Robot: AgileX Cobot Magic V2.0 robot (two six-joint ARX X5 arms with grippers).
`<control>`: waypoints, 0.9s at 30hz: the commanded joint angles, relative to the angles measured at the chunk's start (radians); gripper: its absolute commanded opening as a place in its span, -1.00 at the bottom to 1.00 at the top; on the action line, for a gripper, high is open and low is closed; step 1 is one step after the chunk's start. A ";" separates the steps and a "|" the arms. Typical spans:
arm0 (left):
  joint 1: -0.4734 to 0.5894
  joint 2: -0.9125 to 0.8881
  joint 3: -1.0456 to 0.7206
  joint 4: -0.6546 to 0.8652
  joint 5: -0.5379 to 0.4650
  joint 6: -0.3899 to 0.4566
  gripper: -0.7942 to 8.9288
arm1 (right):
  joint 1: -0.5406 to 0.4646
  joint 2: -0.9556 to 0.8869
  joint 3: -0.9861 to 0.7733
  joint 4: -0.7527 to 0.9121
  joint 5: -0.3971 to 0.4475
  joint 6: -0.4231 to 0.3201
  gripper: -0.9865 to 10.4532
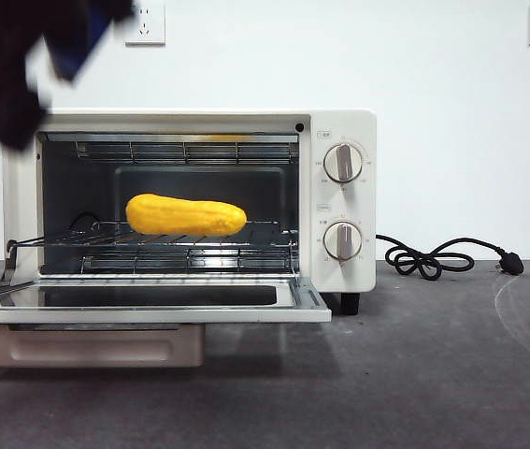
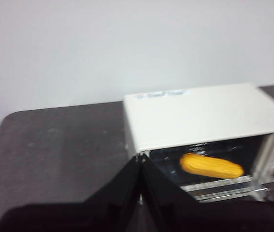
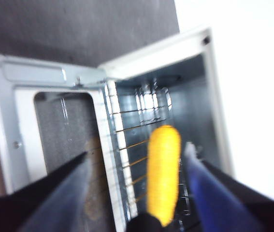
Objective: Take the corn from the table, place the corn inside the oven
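The corn (image 1: 185, 215) lies lengthwise on the wire rack inside the oven (image 1: 339, 122), whose door (image 1: 152, 314) hangs open and flat. In the right wrist view, my right gripper (image 3: 136, 150) is open and empty, with the corn (image 3: 163, 174) resting on the rack beyond its jaws, apart from them. A dark, blurred arm with a blue part (image 1: 21, 56) fills the front view's upper left corner; its blue matches that gripper's jaw. My left gripper (image 2: 140, 157) is shut and empty, up and off to the oven's (image 2: 199, 113) side, seeing the corn (image 2: 211, 166) inside.
The oven's black cord and plug (image 1: 433, 257) lie coiled on the table (image 1: 414, 374) to its right. The beige door handle (image 1: 96, 346) hangs under the open door. Two wall sockets (image 1: 145, 23) sit on the white wall behind.
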 commanded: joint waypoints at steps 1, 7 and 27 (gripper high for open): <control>-0.002 0.068 -0.006 0.002 -0.024 0.048 -0.85 | 0.039 -0.109 0.011 -0.074 -0.018 0.065 -0.66; -0.002 0.235 -0.006 0.002 -0.005 0.113 -0.85 | 0.069 -0.332 0.014 -0.259 -0.055 0.210 -0.82; 0.455 0.631 -0.100 0.190 1.009 0.236 -0.85 | -0.402 -0.764 0.014 -0.634 -0.779 0.534 -0.86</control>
